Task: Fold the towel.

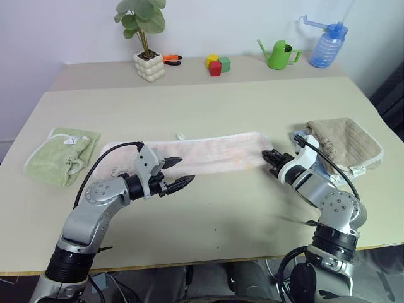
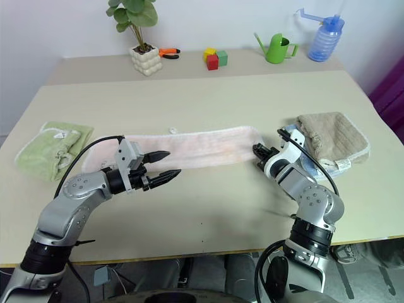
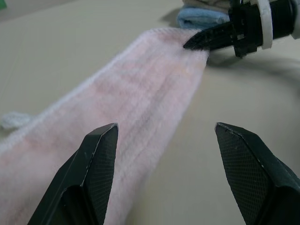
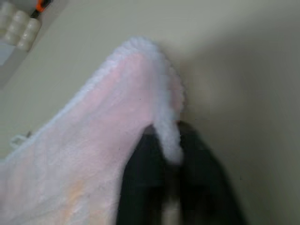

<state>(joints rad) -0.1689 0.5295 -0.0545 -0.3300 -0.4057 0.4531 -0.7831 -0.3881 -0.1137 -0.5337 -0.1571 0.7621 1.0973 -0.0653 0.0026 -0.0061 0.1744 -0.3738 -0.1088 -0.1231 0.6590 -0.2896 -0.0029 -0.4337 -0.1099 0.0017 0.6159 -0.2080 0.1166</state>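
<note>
The right gripper (image 1: 270, 156) is seen with its jaws clenched on the right end edge of the towel (image 1: 202, 153), a ridge of pale pink terry being pinched between them in the right wrist view; the left gripper (image 1: 179, 173) is held with its jaws released and parted, nothing between them, just above the near edge of the towel's left part. The towel is laid out as a long strip across the middle of the desk (image 1: 208, 104); a folded green towel (image 1: 61, 154) is set at far left; folded beige and blue towels (image 1: 344, 142) are stacked just right of the right gripper.
</note>
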